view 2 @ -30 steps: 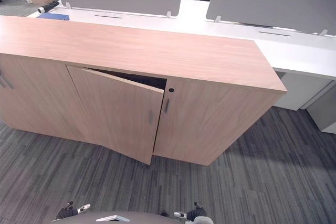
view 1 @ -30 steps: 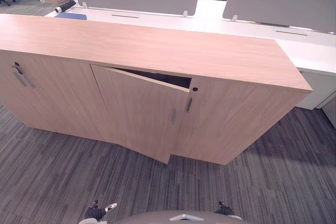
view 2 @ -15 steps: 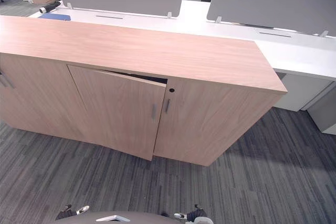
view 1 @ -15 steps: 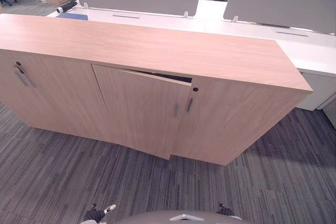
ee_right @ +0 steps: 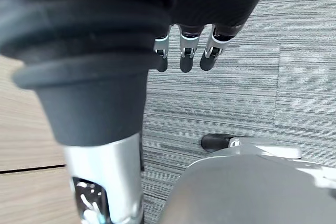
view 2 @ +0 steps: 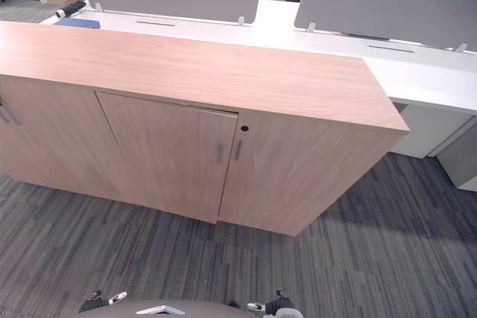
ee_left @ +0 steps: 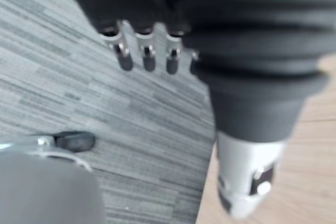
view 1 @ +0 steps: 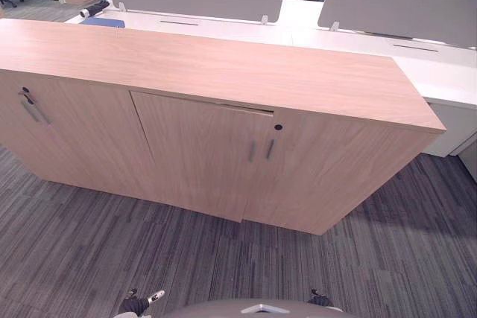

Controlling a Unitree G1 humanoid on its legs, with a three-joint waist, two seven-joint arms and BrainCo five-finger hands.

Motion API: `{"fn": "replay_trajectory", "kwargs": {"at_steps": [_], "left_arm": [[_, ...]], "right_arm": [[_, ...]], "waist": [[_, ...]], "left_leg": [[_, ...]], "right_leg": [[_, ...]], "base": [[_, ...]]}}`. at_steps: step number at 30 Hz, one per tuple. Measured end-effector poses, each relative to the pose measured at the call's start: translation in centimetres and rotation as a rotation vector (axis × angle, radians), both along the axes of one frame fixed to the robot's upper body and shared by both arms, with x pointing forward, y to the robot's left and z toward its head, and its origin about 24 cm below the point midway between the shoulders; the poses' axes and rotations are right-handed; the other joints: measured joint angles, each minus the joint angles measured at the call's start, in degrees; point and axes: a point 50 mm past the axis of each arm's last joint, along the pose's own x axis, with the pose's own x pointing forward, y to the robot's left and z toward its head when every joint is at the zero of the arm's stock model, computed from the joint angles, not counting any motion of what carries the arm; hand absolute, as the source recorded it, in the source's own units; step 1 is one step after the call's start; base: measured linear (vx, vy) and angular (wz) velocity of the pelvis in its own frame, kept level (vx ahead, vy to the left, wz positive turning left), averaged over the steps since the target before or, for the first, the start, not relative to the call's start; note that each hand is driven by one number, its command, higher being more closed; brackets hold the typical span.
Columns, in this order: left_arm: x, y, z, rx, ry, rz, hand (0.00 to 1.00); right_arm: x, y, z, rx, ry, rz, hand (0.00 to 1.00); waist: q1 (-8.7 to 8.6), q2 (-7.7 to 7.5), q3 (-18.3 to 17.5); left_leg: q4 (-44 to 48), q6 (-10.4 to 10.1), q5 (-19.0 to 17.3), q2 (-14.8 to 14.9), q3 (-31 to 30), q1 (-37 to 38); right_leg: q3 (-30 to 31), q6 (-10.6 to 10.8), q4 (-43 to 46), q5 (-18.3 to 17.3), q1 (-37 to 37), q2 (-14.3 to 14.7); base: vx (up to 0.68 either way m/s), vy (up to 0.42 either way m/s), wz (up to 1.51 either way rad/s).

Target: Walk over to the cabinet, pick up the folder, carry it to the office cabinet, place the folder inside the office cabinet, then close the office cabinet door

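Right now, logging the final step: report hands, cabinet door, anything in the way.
Left hand open, empty, hanging low; right hand the same. Office cabinet door looks nearly shut, still slightly ajar. No obstruction seen before it.

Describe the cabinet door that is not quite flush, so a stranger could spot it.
Find the long wooden cabinet on the grey carpet, in front of the white desks. Near the middle of its front two slim vertical handles stand side by side; the door is the one bearing the left handle. Unlike its neighbours, it shows a thin dark sliver along its top edge.
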Motion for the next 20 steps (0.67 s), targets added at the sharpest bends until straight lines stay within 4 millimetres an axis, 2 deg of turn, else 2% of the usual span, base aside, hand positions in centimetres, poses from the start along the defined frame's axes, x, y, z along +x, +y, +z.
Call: {"fn": "replay_trajectory", "kwargs": {"at_steps": [20], "left_arm": [[-0.03, -0.2, -0.07, -0.003, 0.01, -0.029, 0.0]], "right_arm": [[-0.09, -0.07, -0.01, 0.006, -0.001, -0.017, 0.0]], "waist": [[0.02, 0.21, 0.1]], "left_leg": [[0.0, 0.0, 0.0, 0.0, 0.1, 0.0]], "right_leg": [[0.0, 0.0, 0.0, 0.0, 0.0, 0.0]], "base": [[0.0, 0.0, 0.0]]}}
